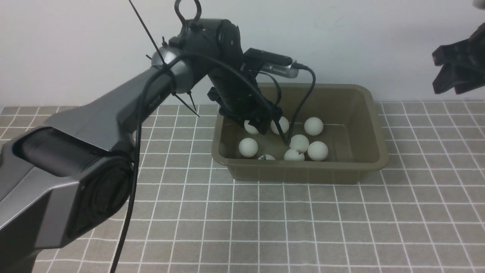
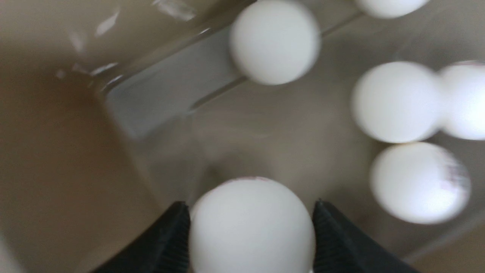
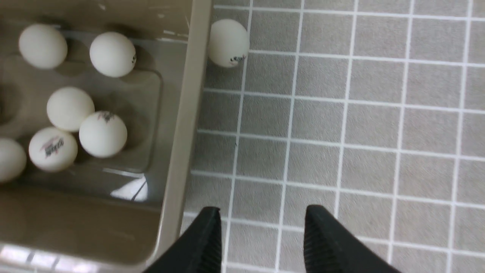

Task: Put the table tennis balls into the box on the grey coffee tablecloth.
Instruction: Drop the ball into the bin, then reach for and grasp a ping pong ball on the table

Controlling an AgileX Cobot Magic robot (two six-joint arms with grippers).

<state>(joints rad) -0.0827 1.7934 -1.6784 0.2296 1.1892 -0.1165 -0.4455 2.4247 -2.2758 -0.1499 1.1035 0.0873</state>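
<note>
Ok so the box [image 1: 303,175] sits on the grey coffee tablecloth [image 1: 265,227], around 3 o'clock from the middle of the front view, and most of the table tennis balls [image 1: 313,126] are lying in it. The left jaws are down inside, toward the box's 10 o'clock corner, pressed against both sides of one ball [image 2: 252,227]. The right jaws hang apart with nothing between them, over bare cloth by the box's 3 o'clock wall.

My worries:
- These balls weigh nothing. If that one gets let go from any height, it could bounce off the others and hop over the rim.
- The left arm's cable [image 1: 307,98] dangles into the box, so pulling out carelessly might snag the rim and drag the whole box.
- One stray ball [image 3: 228,43] sits outside, right up against the wall. There's barely room for a jaw on that side, so a sloppy pinch probably squirts it away across the cloth.
</note>
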